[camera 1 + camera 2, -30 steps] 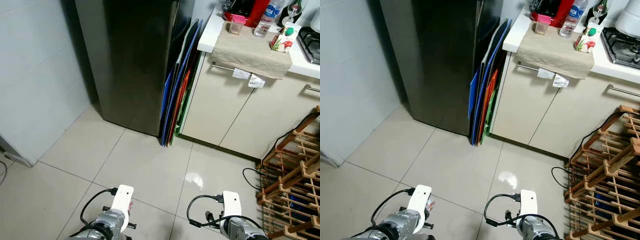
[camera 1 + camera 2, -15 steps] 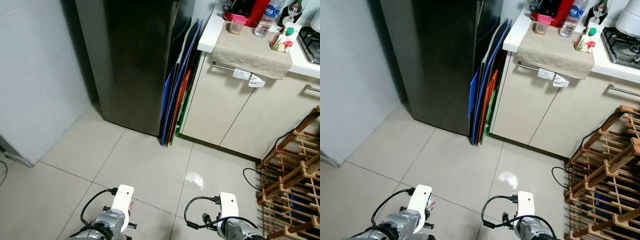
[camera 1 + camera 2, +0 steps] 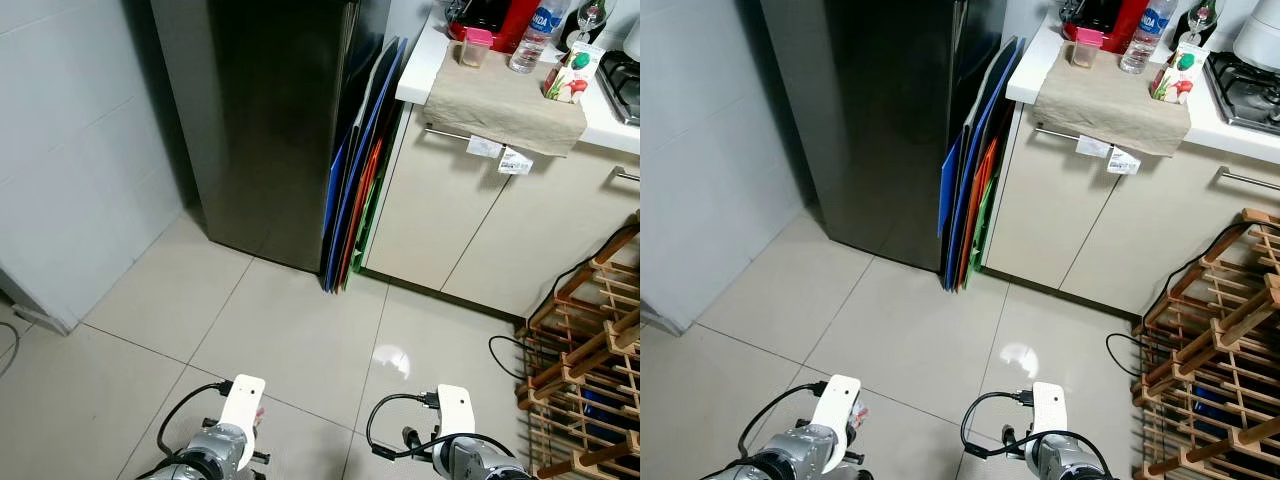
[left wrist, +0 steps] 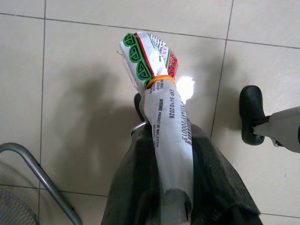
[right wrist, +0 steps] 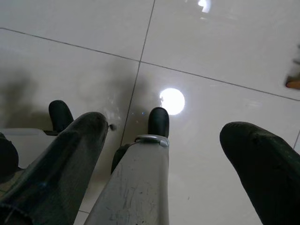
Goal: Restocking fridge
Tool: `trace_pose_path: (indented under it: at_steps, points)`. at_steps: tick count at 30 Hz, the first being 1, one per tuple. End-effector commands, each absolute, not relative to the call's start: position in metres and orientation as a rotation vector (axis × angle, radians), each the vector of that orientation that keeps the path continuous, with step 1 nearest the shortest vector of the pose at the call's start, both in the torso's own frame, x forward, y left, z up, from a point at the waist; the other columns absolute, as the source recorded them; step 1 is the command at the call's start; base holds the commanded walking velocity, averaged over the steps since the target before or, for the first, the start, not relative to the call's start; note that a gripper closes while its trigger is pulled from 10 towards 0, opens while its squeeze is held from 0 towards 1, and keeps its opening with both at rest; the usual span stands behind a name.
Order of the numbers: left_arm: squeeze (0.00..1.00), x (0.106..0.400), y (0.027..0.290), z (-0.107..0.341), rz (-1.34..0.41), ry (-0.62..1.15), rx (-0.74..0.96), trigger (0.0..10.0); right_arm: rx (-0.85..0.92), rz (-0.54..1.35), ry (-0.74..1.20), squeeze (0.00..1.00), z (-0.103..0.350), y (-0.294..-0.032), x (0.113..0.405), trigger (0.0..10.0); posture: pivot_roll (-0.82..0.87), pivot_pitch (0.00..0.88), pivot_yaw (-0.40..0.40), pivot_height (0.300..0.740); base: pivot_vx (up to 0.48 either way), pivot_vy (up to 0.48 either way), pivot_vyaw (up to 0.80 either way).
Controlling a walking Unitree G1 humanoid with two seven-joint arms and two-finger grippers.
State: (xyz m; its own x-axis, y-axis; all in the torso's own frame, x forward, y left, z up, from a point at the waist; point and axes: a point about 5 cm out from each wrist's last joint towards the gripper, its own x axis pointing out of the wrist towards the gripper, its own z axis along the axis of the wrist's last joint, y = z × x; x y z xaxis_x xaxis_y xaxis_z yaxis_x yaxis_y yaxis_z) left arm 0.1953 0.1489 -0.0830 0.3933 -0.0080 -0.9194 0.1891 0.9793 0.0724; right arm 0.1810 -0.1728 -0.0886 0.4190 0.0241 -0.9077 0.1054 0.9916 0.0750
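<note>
Left eye view: fridge (image 3: 270, 120) stands shut, upper centre; both arms low at the bottom edge.
Right eye view: counter (image 3: 1120, 95) upper right, carrying a bottle (image 3: 1140, 38) and carton (image 3: 1172, 78).
Left wrist view: left gripper (image 4: 164, 154) clenched on a rolled food packet (image 4: 164, 117), centre frame above the floor tiles.
Handling: packet looks light, soft, crushable, slippery film; grip it mid-length, below the orange band.
Right wrist view: right gripper (image 5: 164, 154) spread wide, holding nothing.

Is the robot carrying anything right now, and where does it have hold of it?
Yes. The left gripper is shut on a rolled plastic food packet, gripping its lower end; the rubber-banded end sticks out. The right gripper is open and holds nothing.
</note>
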Motion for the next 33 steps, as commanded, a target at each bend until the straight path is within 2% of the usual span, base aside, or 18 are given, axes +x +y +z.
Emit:
trace_pose_path:
  at_steps: [1,33]
  points:
    - [0.00,0.201,0.148,-0.080,-0.133,1.143,0.179,10.0,0.121,-0.051,1.121,0.15,-0.086,-0.174,0.187,10.0,-0.05,0.000,-0.009,0.740,0.000,0.000,0.00]
    - [0.00,0.204,0.137,-0.078,-0.184,1.133,0.191,10.0,0.081,-0.035,1.119,0.15,-0.084,-0.178,0.190,10.0,-0.05,0.000,-0.022,0.740,0.000,0.000,0.00]
